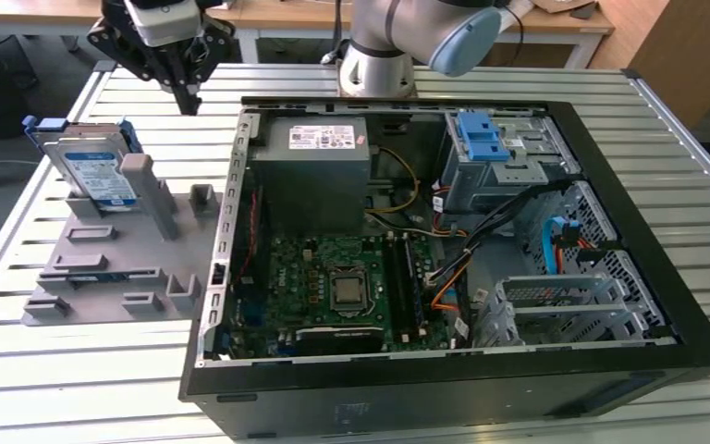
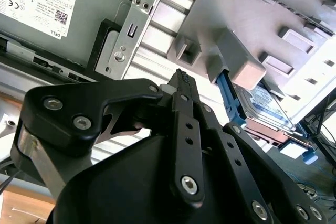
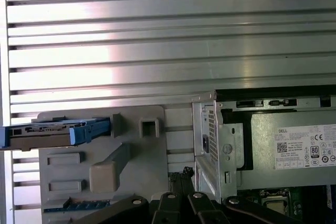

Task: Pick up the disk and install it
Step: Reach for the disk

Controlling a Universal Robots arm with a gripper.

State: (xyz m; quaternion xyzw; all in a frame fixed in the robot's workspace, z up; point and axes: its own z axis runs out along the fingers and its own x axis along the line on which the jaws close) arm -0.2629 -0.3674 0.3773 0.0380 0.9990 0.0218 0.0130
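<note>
Nearest in the exterior view we see the black case (image 1: pixel 454 388), open on its side, with a matte rim and a green board (image 1: pixel 330 287) inside that is crowded with small parts and bundled cables. Beyond the board sits a plain grey metal box (image 1: pixel 312 176) with a white sticker of fine print. Towards the exterior view's right of the box is a perforated metal cage (image 1: pixel 509 171) topped by a glossy blue latch.

The case rests on a surface (image 1: pixel 84 370) of ribbed, shiny aluminium slats. Left of the case in that view lies a matte grey holder (image 1: pixel 108 268), moulded with blocky posts and slots.

The disk (image 1: pixel 90 166) stands on edge at the holder's far end, leaning slightly. It is flat, rectangular and silver-grey, with a blue-and-white label and a blue plastic bracket. The first wrist view shows the disk (image 3: pixel 52 132) edge-on, its bracket bright blue.

Farther back, the black tool (image 1: pixel 189 106) hangs above the surface, apart from the disk. In the second wrist view the tool (image 2: pixel 181 74) is clenched on nothing, its bolted links meeting at the tip. Beyond it rises the pale grey holder (image 1: pixel 386 55).
</note>
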